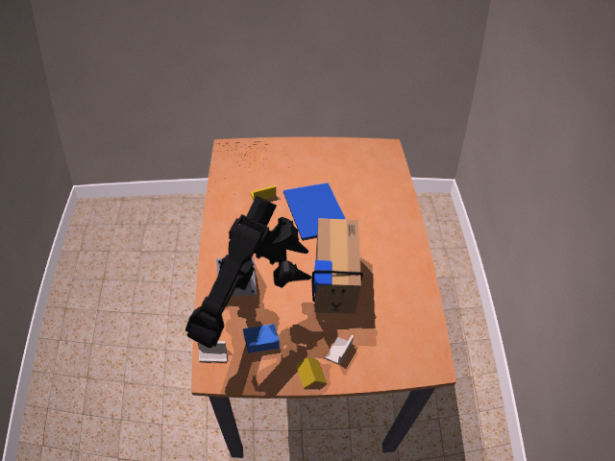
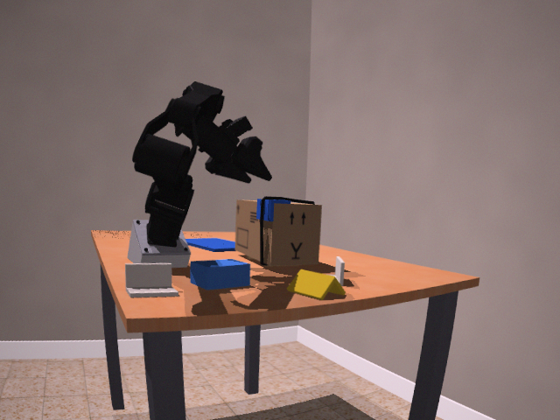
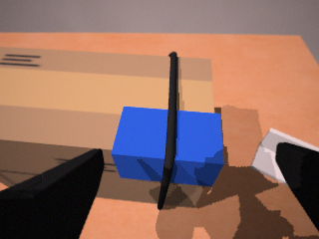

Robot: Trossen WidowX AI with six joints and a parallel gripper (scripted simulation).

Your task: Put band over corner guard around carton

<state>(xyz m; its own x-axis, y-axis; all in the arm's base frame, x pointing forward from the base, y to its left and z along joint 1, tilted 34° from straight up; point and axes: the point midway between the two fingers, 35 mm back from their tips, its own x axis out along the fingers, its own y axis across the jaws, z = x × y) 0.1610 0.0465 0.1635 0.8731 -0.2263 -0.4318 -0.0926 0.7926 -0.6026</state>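
A brown carton [image 1: 338, 262] stands in the middle of the orange table. A blue corner guard [image 1: 323, 272] sits on its upper left edge near the front. A thin black band [image 1: 342, 273] runs round the carton and across the guard; in the wrist view the band [image 3: 170, 130] crosses the middle of the guard [image 3: 169, 145] and goes down the side. My gripper [image 1: 297, 258] is open and empty. It hangs to the left of the carton, apart from it, and in the side view it [image 2: 257, 168] is above the carton [image 2: 279, 231].
A flat blue sheet [image 1: 312, 208] lies behind the carton. A blue block [image 1: 260, 337], a yellow wedge [image 1: 311, 373] and a white bracket [image 1: 341, 350] lie in front. A small yellow piece [image 1: 263, 192] lies at the back left. Another white bracket [image 1: 212, 351] sits at the front left edge.
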